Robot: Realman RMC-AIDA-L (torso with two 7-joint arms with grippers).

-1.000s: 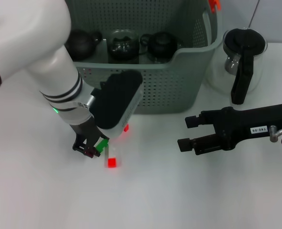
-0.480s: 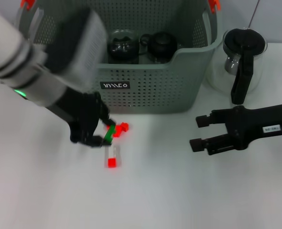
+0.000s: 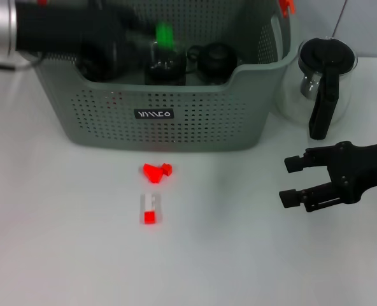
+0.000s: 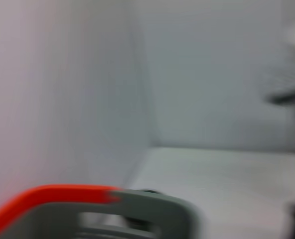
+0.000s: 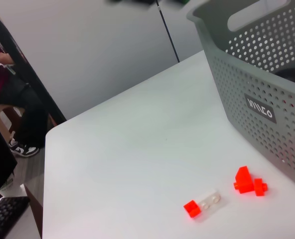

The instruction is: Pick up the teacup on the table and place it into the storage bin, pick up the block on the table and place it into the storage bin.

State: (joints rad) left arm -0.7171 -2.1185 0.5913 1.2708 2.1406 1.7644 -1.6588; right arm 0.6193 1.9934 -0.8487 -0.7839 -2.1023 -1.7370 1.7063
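Note:
My left gripper (image 3: 151, 39) hovers, blurred by motion, over the back left of the grey-green storage bin (image 3: 195, 127), shut on a small green block (image 3: 165, 32). Dark tea vessels (image 3: 217, 60) sit inside the bin; I cannot tell which is the teacup, and none stands on the table. A red block (image 3: 156, 171) and a clear block with a red end (image 3: 150, 209) lie on the table in front of the bin. Both blocks, red (image 5: 247, 181) and clear (image 5: 202, 204), also show in the right wrist view. My right gripper (image 3: 285, 181) stays open, low at the right.
A glass pitcher with a black handle (image 3: 322, 76) stands right of the bin, just behind my right arm. The left wrist view shows the bin's rim (image 4: 152, 204) and an orange handle clip (image 4: 53, 194). A person sits beyond the table's edge (image 5: 8, 89).
My left gripper rose from the table in front of the bin, carrying the green block up and back over the bin. My right gripper drew back to the right.

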